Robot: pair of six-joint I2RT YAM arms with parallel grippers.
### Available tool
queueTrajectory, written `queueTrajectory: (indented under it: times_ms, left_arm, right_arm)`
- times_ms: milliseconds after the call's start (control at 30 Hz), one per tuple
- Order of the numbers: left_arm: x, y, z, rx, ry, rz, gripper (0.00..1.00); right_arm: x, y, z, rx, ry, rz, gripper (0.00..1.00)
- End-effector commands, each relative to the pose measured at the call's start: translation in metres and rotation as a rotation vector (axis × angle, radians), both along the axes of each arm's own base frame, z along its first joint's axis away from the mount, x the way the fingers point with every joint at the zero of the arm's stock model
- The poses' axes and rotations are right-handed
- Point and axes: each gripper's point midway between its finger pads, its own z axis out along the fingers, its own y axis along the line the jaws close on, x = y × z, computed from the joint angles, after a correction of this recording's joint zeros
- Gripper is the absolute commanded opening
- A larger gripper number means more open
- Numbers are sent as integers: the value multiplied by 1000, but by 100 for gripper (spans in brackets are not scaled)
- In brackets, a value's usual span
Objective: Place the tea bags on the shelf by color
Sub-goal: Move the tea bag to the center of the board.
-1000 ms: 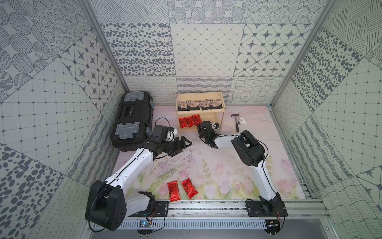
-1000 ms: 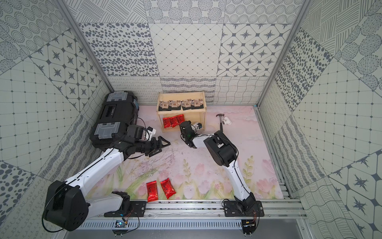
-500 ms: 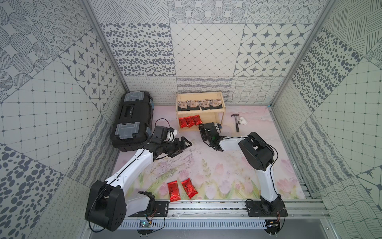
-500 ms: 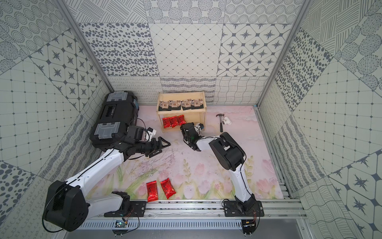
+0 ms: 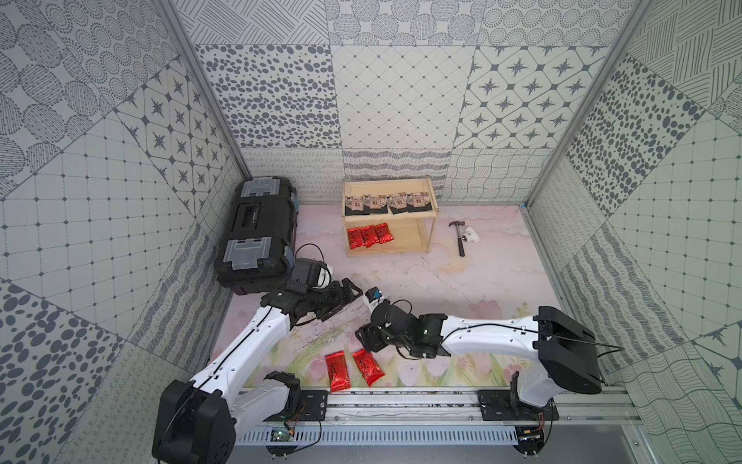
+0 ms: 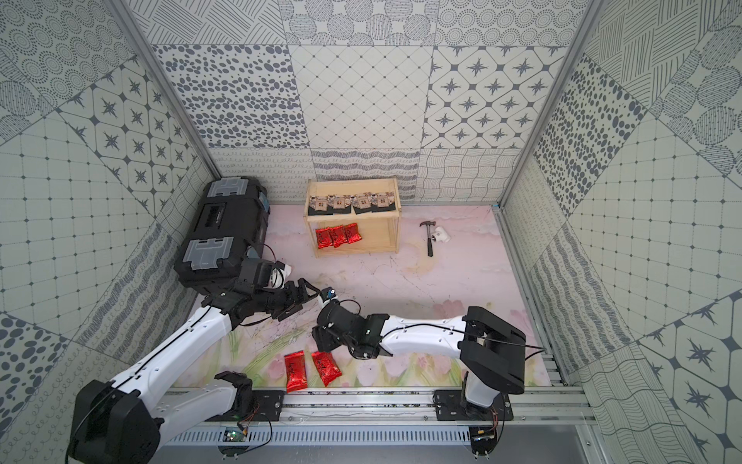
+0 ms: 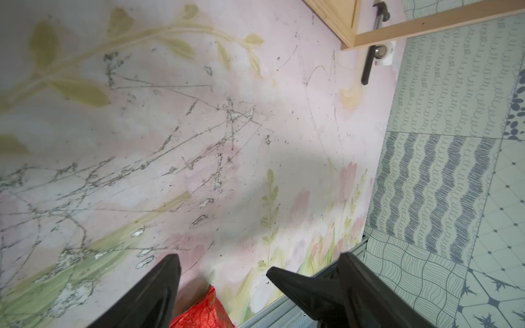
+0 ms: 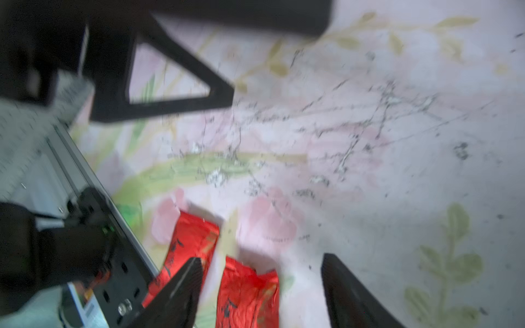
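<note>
Both top views: high over front rail [image 5: 401, 405], looking down, whole mat [image 5: 461, 281], far. Wrist cams: low, close, facing mat; both share red pouch [image 7: 204, 309] nr rail.

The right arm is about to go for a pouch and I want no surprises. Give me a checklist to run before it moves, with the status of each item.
1. Right gripper jaws open: ok.
2. Right gripper over the two loose red pouches on the table: ok.
3. Those pouches lie apart, not overlapping: ok.
4. Left gripper clear of the right arm: cannot tell; they look close in both top views.
5. Shelf lower tier has bare room beside its shelved red pouches: ok.
6. Top tier holds only black sachets: ok.
</note>
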Motion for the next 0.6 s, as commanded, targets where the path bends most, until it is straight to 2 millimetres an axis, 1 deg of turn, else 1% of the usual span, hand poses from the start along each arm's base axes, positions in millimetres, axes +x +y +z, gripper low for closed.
queueTrajectory:
  times_ms: [0,100,233,300,367,500,567]
  left_arm:
    - [2,16,-22,56,68,91,91]
    - [5,15,-24,55,75,88,90]
    - [6,17,-25,60,74,97,91]
    - [6,16,-26,52,84,96,92]
    - [7,16,-28,43,94,98,92]
    - [5,16,-32,34,116,96,92]
    - [11,14,-30,21,91,94,92]
  right_arm:
    - [-23,-12,-26,-186,-118,155,86]
    - [-32,-14,-40,-212,-118,179,93]
    - [-41,-5,-52,-242,-131,214,95]
    - [-42,-4,-58,-272,-146,220,95]
    - [-42,-5,-61,-279,-151,223,92]
    - [-40,-7,-65,-285,-156,218,80]
    - [-37,-7,-65,-282,-161,211,76]
